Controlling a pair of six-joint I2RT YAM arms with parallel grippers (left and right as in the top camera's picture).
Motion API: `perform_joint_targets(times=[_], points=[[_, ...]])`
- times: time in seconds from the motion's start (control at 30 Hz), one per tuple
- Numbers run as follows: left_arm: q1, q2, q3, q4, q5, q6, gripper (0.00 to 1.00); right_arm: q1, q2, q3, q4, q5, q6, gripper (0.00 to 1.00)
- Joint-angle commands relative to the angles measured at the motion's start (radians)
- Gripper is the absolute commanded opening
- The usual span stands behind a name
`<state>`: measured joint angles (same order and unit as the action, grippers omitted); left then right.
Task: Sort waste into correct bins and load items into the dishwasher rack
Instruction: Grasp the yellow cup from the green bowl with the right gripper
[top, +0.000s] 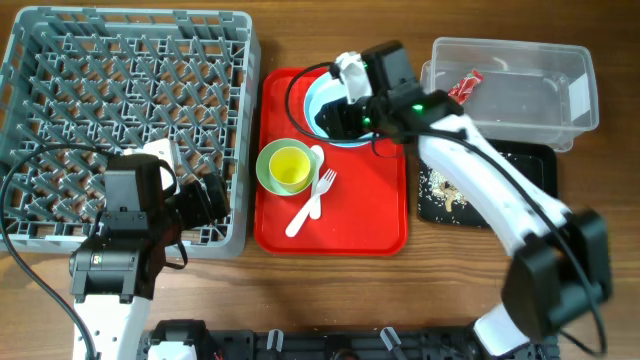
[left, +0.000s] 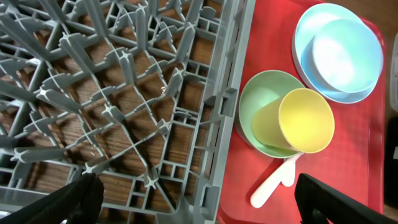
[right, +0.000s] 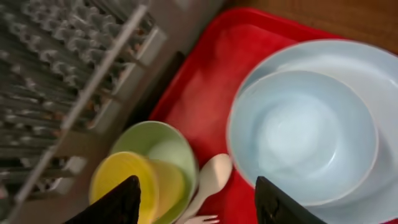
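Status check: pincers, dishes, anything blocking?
Left pincer open over rack edge. Right pincer open above blue bowl, empty. Bowl on plate, on red tray. Nothing in the way.

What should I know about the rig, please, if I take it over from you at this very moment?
Left end effector: open, empty, over the dishwasher rack at its side next to the red tray.
Right end effector: open, empty, above the blue bowl, which sits on the plate.
Done: the red wrapper lies in the clear tub; the rice-like leftovers lie in the black tray.
Left: blue bowl, plate, green bowl with the yellow cup in it, fork and spoon are all on the red tray; no dishes show in the rack. I cannot make out the white scrap.
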<state>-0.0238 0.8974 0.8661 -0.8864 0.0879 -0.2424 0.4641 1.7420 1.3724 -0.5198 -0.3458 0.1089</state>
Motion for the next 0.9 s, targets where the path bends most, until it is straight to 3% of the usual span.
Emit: perform_joint_targets(times=[0.0, 0.3, 0.53, 0.87], points=[[0.006, -0.005, 0.018, 0.003, 0.013, -0.005, 1.0, 0.053, -0.035, 0.016, -0.103, -0.037, 0.058, 0.65], [0.006, -0.005, 0.018, 0.002, 0.013, -0.005, 1.0, 0.139, -0.02, -0.085, -0.151, 0.048, 0.227, 0.66], [0.006, -0.005, 0.018, 0.002, 0.013, -0.005, 1.0, 0.158, 0.019, -0.117, -0.093, 0.102, 0.275, 0.56], [0.006, -0.005, 0.018, 0.002, 0.013, -0.005, 1.0, 0.188, 0.079, -0.117, -0.042, 0.115, 0.35, 0.52]])
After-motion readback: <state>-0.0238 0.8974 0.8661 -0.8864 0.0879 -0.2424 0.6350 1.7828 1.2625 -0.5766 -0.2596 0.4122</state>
